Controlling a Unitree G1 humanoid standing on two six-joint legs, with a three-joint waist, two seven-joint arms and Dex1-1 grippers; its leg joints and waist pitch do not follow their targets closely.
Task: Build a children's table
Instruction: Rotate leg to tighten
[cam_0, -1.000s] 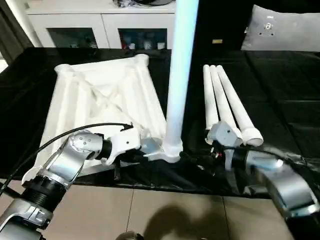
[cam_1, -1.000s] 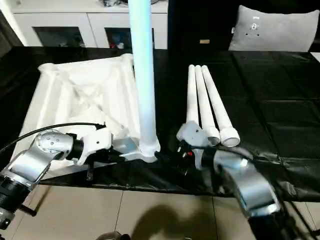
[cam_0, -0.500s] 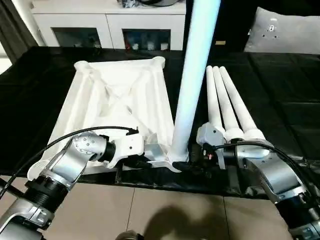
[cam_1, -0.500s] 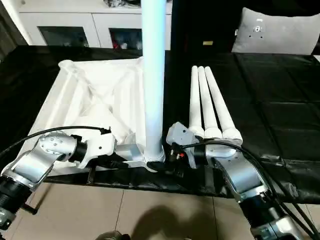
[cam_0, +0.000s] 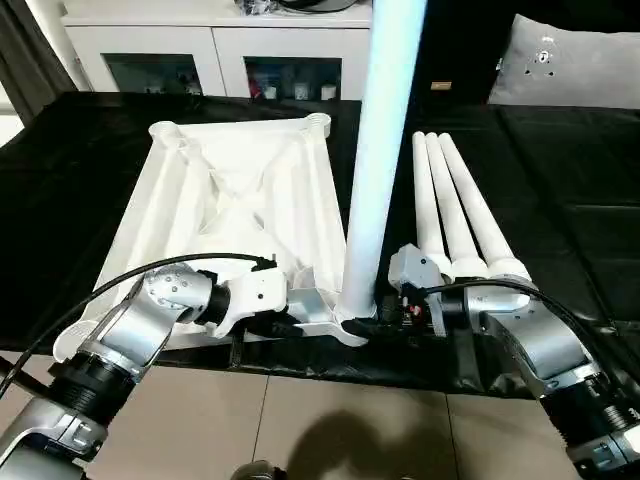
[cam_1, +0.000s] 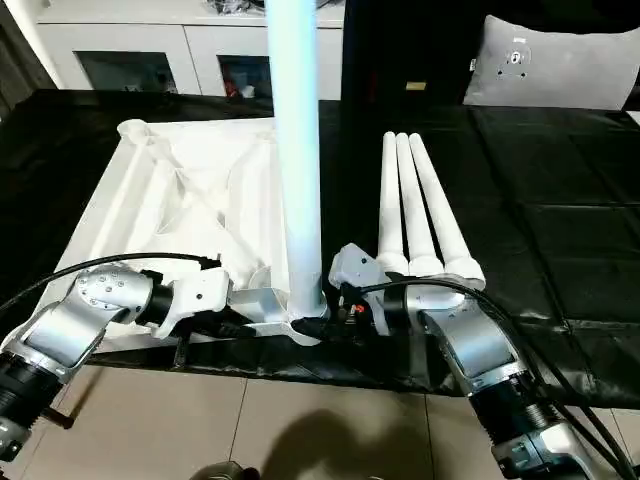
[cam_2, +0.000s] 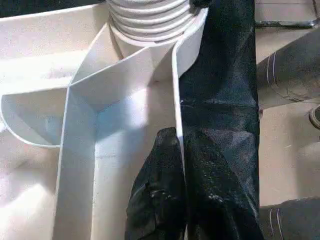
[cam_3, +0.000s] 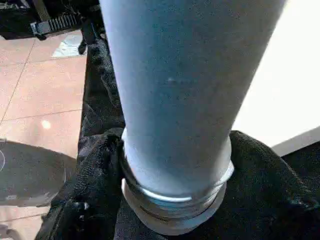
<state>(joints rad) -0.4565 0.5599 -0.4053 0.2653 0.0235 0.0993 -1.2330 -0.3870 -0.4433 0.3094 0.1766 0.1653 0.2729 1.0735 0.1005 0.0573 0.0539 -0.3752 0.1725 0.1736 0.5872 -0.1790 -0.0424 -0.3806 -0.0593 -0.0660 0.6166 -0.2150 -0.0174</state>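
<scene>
The white tabletop (cam_0: 230, 190) lies underside up on the black-covered surface. One white leg (cam_0: 380, 150) stands upright in its near right corner socket (cam_0: 352, 325). Three more legs (cam_0: 455, 215) lie side by side to the right. My left gripper (cam_0: 290, 322) is shut on the tabletop's near rim beside that socket; in the left wrist view its fingers (cam_2: 160, 195) pinch the thin white wall. My right gripper (cam_0: 388, 320) reaches in from the right, and its black fingers (cam_3: 95, 170) press both sides of the standing leg's base (cam_3: 175, 125).
The black cover (cam_0: 570, 210) ends at the near edge, with tiled floor (cam_0: 330, 430) below. A white cabinet (cam_0: 200, 55) stands at the back and a grey cushion (cam_0: 570, 65) at the back right. A black cable (cam_0: 120, 280) loops over my left forearm.
My right gripper has moved left to the standing leg's base and its fingers have drawn in around it. The left gripper keeps its hold on the rim.
</scene>
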